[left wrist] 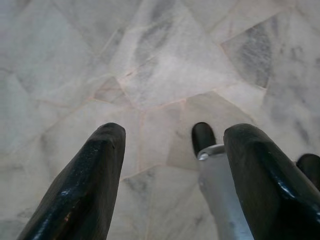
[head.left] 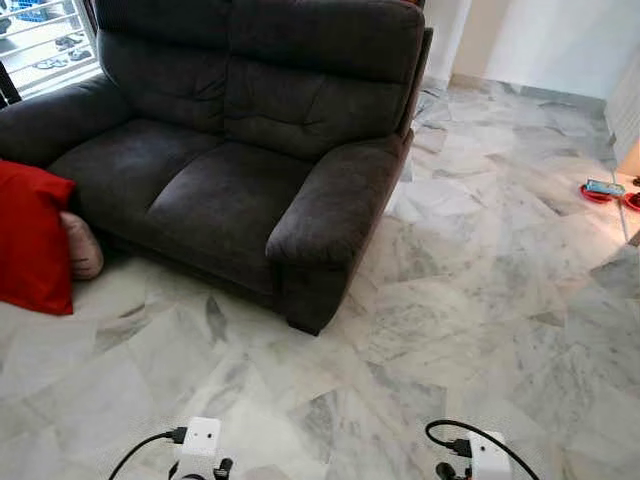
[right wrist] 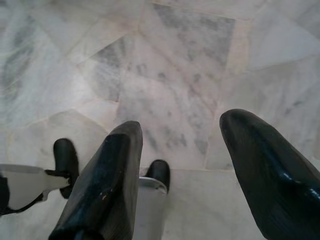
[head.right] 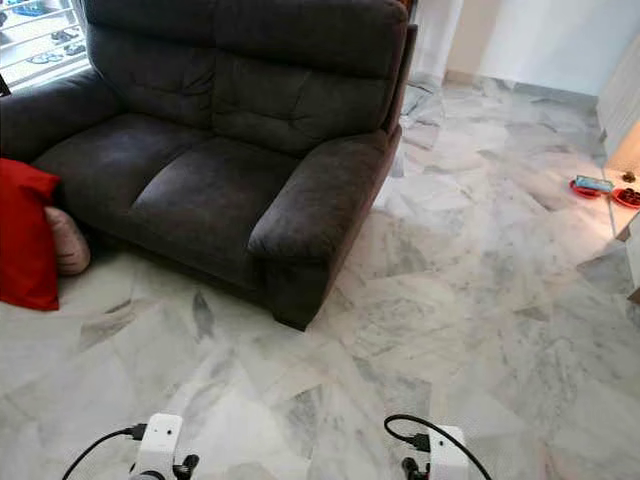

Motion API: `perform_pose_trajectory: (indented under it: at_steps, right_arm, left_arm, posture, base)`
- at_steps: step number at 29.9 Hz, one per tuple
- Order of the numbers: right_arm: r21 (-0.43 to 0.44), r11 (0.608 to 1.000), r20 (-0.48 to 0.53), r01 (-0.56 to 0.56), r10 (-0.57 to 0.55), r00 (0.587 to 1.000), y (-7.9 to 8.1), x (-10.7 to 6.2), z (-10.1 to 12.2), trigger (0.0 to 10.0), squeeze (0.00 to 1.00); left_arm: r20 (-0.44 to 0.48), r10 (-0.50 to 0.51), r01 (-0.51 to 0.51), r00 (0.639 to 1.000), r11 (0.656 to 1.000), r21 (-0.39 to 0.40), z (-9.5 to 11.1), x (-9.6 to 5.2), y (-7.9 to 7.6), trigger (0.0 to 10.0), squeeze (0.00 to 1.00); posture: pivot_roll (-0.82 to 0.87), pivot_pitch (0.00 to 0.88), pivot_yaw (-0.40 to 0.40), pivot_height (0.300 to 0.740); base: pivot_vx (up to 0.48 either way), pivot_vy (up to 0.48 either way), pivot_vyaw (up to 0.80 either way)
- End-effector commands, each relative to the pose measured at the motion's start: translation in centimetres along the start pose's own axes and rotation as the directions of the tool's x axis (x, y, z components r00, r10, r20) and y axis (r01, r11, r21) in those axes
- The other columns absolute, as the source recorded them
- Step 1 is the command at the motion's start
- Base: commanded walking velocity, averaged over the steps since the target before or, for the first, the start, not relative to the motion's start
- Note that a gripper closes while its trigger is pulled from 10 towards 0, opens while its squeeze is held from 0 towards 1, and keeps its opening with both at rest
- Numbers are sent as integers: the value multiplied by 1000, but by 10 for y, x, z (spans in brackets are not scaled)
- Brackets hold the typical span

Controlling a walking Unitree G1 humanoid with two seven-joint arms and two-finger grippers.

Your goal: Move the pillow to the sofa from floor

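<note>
Red pillow (head.left: pixel 32 238) leaning at sofa (head.left: pixel 230 150) corner, on floor (head.left: pixel 450 300). Both grippers hanging, fingers released, grasping nothing. You're turning left, approaching first.

White marble floor (head.left: pixel 470 300), barred window (head.left: pixel 40 40), red dishes (head.left: pixel 598 192)

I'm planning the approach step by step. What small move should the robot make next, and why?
Probably turn and step toward its left. The red pillow stands on the marble floor at the view's left edge, against the sofa front, well away from both arms. The left gripper and right gripper hang open over bare floor.
</note>
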State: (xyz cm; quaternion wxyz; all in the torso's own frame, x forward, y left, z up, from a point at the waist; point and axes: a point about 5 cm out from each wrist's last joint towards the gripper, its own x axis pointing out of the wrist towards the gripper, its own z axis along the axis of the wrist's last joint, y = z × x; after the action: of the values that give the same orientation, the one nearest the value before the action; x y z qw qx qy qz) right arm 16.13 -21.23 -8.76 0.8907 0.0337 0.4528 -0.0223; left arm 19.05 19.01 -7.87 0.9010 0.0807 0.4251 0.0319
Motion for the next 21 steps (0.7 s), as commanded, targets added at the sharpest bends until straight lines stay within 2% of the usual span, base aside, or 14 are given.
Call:
perform_pose_trajectory:
  at_steps: [1, 5, 10, 15, 18, 20, 21]
  right_arm:
    - [12, 1000, 10, 0, 0, 1000, 2, 1, 2, 10000, 0]
    - [30, 1000, 11, -8, 8, 1000, 6, 1, 1, 10000, 0]
    - [-16, 999, 3, -35, 35, 999, 10, 2, 3, 10000, 0]
    - [-18, 999, 5, -27, 27, 1000, 5, 2, 5, 10000, 0]
    - [19, 1000, -4, 8, -8, 1000, -2, 1, 4, 10000, 0]
    - [25, 1000, -6, 9, -9, 1000, -4, 1, 4, 10000, 0]
    - [1, 1000, -7, -4, 4, 1000, -6, 0, 5, 10000, 0]
  left_arm:
    - [-12, -10, 10, 1000, 1000, -2, -4, -1, 1, 10000, 0]
    - [-12, -13, 13, 1000, 1000, 7, -4, -1, 4, 10000, 0]
    - [-19, -17, 18, 1000, 1000, 22, -4, 0, 6, 10000, 0]
    - [-13, -25, 25, 1000, 1000, 10, -2, 0, 1, 10000, 0]
    - [-16, -33, 33, 999, 999, 9, -1, 0, -5, 10000, 0]
    - [-23, -21, 20, 1000, 1000, -17, -2, 0, -6, 10000, 0]
    - [-29, -14, 13, 999, 999, -34, -3, 0, -8, 10000, 0]
  posture:
    - [-43, 0, 21, 740]
    - [-54, 0, 43, 740]
    - [-79, 0, 40, 740]
    - [-40, 0, 14, 740]
    - [-19, 0, -4, 740]
    - [-18, 0, -10, 740]
    - [-14, 0, -22, 740]
  base:
    - [0, 0, 0]
    - [0, 0, 0]
    - [0, 0, 0]
    - [0, 0, 0]
    - [0, 0, 0]
    - [0, 0, 0]
    - [0, 0, 0]
